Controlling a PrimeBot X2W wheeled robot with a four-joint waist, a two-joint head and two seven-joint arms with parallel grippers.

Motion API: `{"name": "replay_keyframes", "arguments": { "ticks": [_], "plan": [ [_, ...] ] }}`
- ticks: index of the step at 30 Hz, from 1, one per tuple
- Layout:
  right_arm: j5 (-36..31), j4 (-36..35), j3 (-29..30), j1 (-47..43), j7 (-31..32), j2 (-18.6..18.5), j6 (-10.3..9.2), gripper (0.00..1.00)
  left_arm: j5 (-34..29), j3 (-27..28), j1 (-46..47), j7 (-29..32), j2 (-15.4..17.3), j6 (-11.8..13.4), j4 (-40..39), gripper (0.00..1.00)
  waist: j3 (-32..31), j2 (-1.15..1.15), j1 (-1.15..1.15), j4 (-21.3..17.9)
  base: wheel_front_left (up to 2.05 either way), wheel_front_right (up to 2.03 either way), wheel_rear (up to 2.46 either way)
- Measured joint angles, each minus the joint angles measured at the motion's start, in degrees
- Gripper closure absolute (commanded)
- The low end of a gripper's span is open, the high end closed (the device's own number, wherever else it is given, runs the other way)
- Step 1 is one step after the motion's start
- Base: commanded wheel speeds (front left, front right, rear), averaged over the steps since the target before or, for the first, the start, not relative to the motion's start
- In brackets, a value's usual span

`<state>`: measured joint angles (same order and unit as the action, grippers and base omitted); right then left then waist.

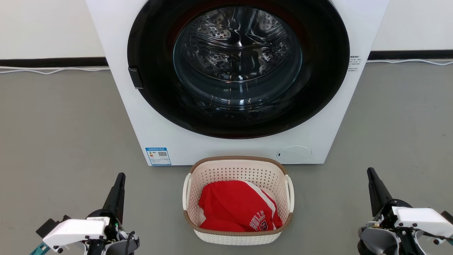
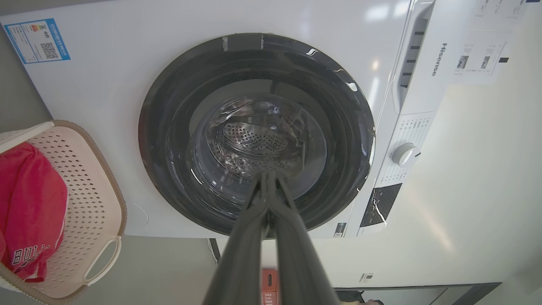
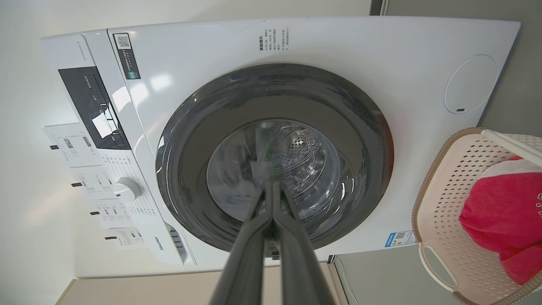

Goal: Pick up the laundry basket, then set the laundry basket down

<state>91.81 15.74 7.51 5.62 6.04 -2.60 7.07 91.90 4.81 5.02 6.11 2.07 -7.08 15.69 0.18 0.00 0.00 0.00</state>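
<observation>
The left gripper (image 1: 120,179) sits at the lower left, its two long dark fingers pressed together on nothing, well apart from the basket. In the middle, the small cream-white perforated plastic laundry basket (image 1: 240,171) with a brown woven-look rim stands on the grey floor (image 1: 53,141). It is just in front of the white front-loading washing machine (image 1: 141,117), with a red sports jersey (image 1: 237,205) bundled inside. The white loop handles on either side are untouched. At the lower right, the right gripper (image 1: 371,175) is likewise closed and empty, well clear of the basket. By my reading nothing is done yet: reach, grasp, lift and setting down are all left.
</observation>
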Motion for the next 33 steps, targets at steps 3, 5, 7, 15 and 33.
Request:
{"name": "replay_keyframes", "arguments": {
  "ticks": [3, 5, 7, 15, 33],
  "plan": [
    [0.0, 0.0, 0.0, 0.0, 0.0, 0.0, 0.0, 1.0, 0.0, 0.0, 0.0, 0.0, 0.0, 0.0, 0.0, 1.0, 0.0, 0.0, 0.0, 0.0, 0.0, 0.0, 0.0],
    [0.0, 0.0, 0.0, 0.0, 0.0, 0.0, 0.0, 1.0, 0.0, 0.0, 0.0, 0.0, 0.0, 0.0, 0.0, 1.0, 0.0, 0.0, 0.0, 0.0, 0.0, 0.0, 0.0],
    [0.0, 0.0, 0.0, 0.0, 0.0, 0.0, 0.0, 1.0, 0.0, 0.0, 0.0, 0.0, 0.0, 0.0, 0.0, 1.0, 0.0, 0.0, 0.0, 0.0, 0.0, 0.0, 0.0],
    [0.0, 2.8, -0.2, -1.6, 0.0, 0.3, -0.03, 0.0, 0.0, -0.1, -1.5, -0.1, -0.5, 0.0, 3.2, 0.0, 0.0, 0.0, 0.0, 0.0, 0.0, 0.0, 0.0],
    [-0.2, 1.7, -1.7, -3.1, -2.6, 0.6, -0.07, 0.0, 0.3, -1.4, -2.6, -2.8, -0.5, 0.1, 3.0, 0.0, 0.2, 0.0, 0.02, 0.1, 0.0, 0.0, 0.0]
  ]
}}
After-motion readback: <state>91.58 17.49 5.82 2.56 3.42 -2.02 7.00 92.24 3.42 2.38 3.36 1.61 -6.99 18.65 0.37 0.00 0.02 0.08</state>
